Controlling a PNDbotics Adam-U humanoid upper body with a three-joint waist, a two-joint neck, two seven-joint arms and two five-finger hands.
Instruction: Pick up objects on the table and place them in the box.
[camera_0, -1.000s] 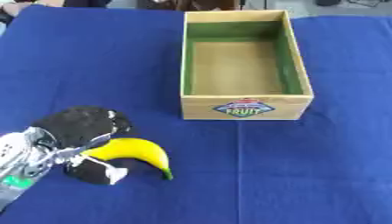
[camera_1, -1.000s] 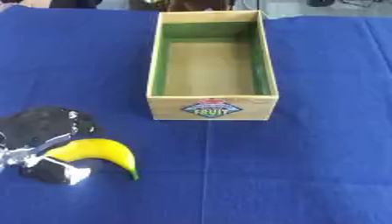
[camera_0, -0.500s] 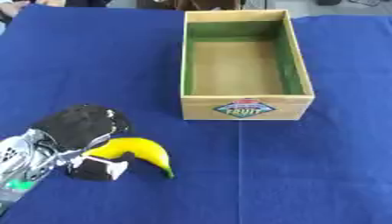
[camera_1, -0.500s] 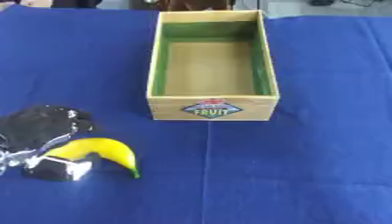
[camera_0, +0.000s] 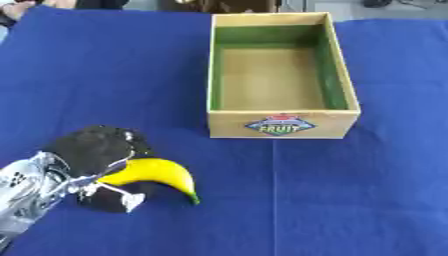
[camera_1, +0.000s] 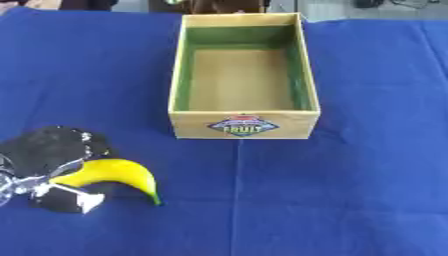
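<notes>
Left eye view: near the surface's (camera_0: 350, 200) front-left corner, the left robot hand (camera_0: 92, 155) has its black fingers and thumb curled round the left end of a yellow banana (camera_0: 157, 174), whose green tip is at the free right end. The banana rests on the blue cloth. Farther back, toward the surface's far edge and well apart from the banana, stands a wooden box (camera_0: 282, 125), green-lined inside, with a "FRUIT" label on its near wall.
</notes>
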